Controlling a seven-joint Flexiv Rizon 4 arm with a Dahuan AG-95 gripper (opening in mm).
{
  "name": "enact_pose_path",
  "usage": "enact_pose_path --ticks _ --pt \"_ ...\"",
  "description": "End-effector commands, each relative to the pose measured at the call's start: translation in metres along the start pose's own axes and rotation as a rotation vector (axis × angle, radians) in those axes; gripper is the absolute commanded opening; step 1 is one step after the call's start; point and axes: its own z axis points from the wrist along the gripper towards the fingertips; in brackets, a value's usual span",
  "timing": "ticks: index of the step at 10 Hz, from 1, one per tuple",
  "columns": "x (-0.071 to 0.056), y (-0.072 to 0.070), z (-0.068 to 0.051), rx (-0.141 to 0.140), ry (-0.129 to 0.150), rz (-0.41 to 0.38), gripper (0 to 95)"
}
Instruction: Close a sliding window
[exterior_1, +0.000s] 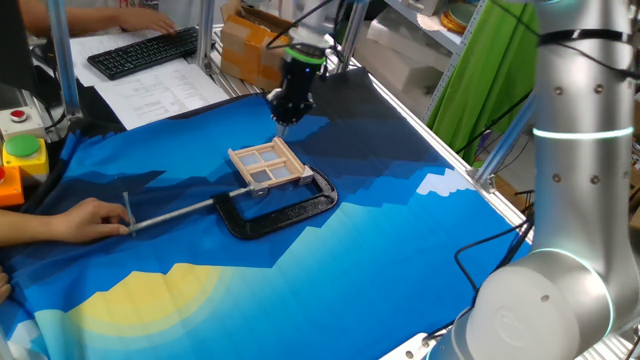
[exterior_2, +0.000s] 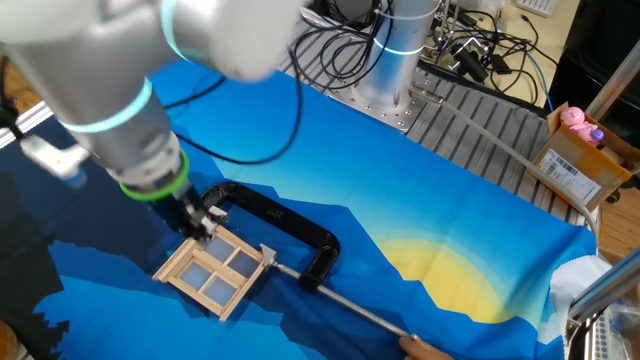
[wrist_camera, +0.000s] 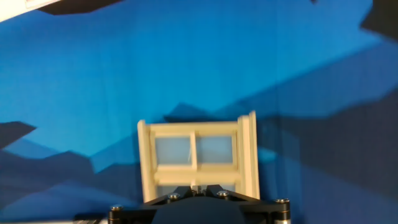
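The sliding window (exterior_1: 268, 165) is a small tan wooden frame with cross bars and four greyish panes. It lies flat on the blue cloth, held in a black C-clamp (exterior_1: 285, 208). It also shows in the other fixed view (exterior_2: 213, 266) and in the hand view (wrist_camera: 196, 152). My gripper (exterior_1: 284, 122) hangs just above the window's far edge, fingers pointing down. In the hand view the gripper (wrist_camera: 196, 186) has its fingertips drawn together over the window's middle bar, with nothing between them.
A person's hand (exterior_1: 85, 220) holds the clamp's metal rod (exterior_1: 172, 214) at the left. A keyboard (exterior_1: 143, 50) and cardboard box (exterior_1: 250, 45) lie behind the table. A red button box (exterior_1: 22, 150) stands at the far left. Cables (exterior_2: 470, 50) run along the other side.
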Motion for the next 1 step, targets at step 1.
enact_pose_path --ticks 1 --pt "0.0185 -0.0018 -0.0051 0.139 -0.062 0.029 0.0"
